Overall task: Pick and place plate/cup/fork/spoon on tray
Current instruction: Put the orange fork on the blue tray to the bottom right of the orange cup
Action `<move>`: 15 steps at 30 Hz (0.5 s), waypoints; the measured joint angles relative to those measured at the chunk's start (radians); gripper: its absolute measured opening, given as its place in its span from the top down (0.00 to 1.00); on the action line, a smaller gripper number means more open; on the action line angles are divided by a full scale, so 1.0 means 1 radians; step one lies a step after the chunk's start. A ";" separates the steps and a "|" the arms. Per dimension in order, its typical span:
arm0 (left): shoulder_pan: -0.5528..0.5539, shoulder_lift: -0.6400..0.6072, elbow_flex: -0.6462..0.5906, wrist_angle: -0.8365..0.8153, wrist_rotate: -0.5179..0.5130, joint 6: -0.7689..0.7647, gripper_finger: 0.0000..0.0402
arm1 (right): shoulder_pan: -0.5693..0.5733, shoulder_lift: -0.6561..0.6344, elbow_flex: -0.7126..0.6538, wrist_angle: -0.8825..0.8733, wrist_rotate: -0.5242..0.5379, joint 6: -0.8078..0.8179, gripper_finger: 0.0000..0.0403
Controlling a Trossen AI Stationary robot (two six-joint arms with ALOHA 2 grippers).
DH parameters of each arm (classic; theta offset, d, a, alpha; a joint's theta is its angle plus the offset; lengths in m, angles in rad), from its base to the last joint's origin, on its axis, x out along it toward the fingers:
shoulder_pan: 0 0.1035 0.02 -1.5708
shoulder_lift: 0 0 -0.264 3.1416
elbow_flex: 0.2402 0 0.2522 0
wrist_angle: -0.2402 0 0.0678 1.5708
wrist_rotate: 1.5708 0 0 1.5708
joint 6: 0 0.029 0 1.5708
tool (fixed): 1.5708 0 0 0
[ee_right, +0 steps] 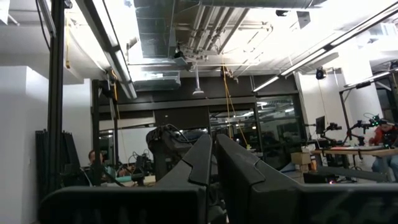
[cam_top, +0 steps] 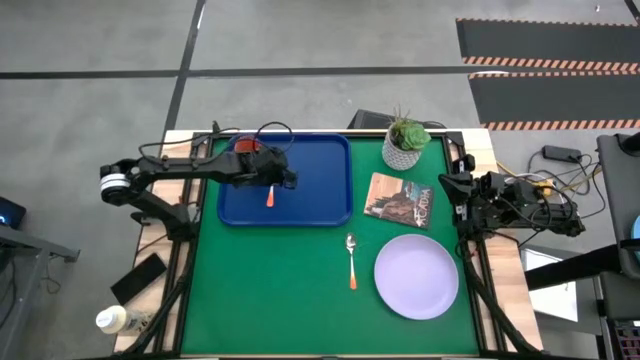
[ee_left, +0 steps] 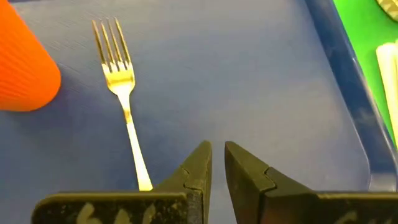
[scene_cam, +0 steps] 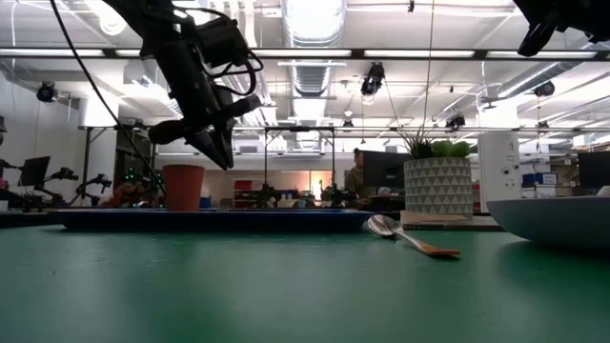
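Left hand (ee_left: pixel 217 163) (nearly shut) hovers beside fork (ee_left: pixel 122 86).

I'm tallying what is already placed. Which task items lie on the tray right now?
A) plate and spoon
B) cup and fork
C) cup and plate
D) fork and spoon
B: the cup and the fork are on the tray, while the spoon and the plate lie on the green mat.
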 joint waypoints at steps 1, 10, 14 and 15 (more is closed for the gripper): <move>-0.006 0.001 0.000 0.000 0.000 0.000 0.93 | 0.000 0.000 0.000 0.000 0.000 0.000 0.96; -0.039 0.001 -0.001 0.002 -0.002 0.000 0.93 | 0.000 0.000 0.000 0.000 0.000 0.000 0.96; -0.064 0.001 -0.003 0.002 -0.002 0.000 0.93 | 0.000 0.000 0.000 0.000 0.000 0.000 0.96; -0.071 0.001 -0.004 0.000 -0.003 0.000 0.93 | 0.000 0.000 0.000 0.000 0.000 0.000 0.96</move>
